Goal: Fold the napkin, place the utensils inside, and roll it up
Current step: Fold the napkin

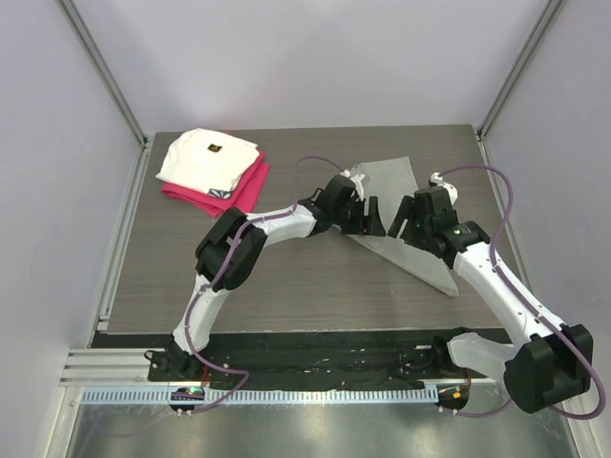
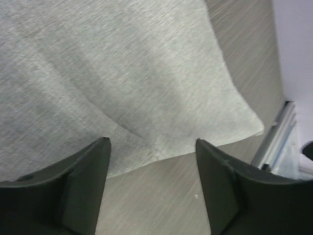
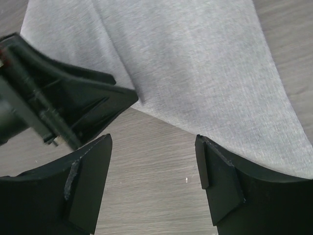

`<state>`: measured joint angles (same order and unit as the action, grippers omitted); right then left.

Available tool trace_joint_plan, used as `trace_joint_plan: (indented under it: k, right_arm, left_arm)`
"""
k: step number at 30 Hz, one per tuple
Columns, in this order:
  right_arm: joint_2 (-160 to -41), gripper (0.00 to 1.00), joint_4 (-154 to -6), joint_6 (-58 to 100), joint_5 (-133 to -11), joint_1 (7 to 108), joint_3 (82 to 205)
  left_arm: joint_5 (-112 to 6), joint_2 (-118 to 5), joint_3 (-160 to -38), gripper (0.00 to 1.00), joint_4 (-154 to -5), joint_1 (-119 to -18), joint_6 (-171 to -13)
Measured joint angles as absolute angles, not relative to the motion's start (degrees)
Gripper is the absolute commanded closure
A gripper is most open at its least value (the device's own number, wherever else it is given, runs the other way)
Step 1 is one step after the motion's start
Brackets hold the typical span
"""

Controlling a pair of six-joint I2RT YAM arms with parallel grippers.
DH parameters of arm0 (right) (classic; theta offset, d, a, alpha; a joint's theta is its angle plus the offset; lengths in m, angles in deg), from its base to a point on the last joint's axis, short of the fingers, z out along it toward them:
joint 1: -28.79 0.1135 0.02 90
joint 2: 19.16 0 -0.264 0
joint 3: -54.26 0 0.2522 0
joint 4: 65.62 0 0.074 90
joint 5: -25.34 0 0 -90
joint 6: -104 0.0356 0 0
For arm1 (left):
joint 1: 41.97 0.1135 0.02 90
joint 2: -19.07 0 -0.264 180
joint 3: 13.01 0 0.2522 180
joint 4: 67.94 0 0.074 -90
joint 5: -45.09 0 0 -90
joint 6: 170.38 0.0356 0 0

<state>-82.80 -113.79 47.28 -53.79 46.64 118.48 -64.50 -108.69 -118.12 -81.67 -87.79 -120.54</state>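
The light-grey napkin (image 1: 387, 176) lies folded into a long slanted shape right of the table's middle. My left gripper (image 1: 366, 221) hangs open at its left edge. In the left wrist view the napkin (image 2: 122, 63) fills the upper part, and its folded edge runs between my open left gripper (image 2: 151, 142) over bare wood. My right gripper (image 1: 401, 229) faces the left one, close beside it. In the right wrist view it (image 3: 153, 138) stands open over bare table just short of the napkin (image 3: 205, 63), with the left gripper's fingers (image 3: 83, 105) at upper left. The utensils are out of view.
A folded white cloth (image 1: 208, 157) with a small dark mark lies on a magenta-red folded cloth (image 1: 246, 186) at the back left corner. Metal frame posts (image 1: 105, 72) rise at the back corners. A rail (image 2: 279, 142) borders the table's edge.
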Motion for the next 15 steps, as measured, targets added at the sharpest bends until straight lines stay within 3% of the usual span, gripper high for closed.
trace_joint_plan:
  k: [4,12,15]
  right_arm:
    - [-82.6,0.23,-115.2,51.2,-56.4,40.5,118.5]
    - [-82.7,0.26,-116.8,58.0,-65.6,23.8,117.4]
    - [-81.9,0.33,-118.8,61.3,-68.0,22.0,114.6]
  left_arm:
    - [-65.9,-107.7,-118.5,0.05,-80.9,-88.0,-121.9]
    - [-63.6,-93.0,-109.5,0.00,-81.2,-85.3,-122.4]
    - [-60.7,-84.3,-104.5,0.00,-81.8,-81.0,-123.1]
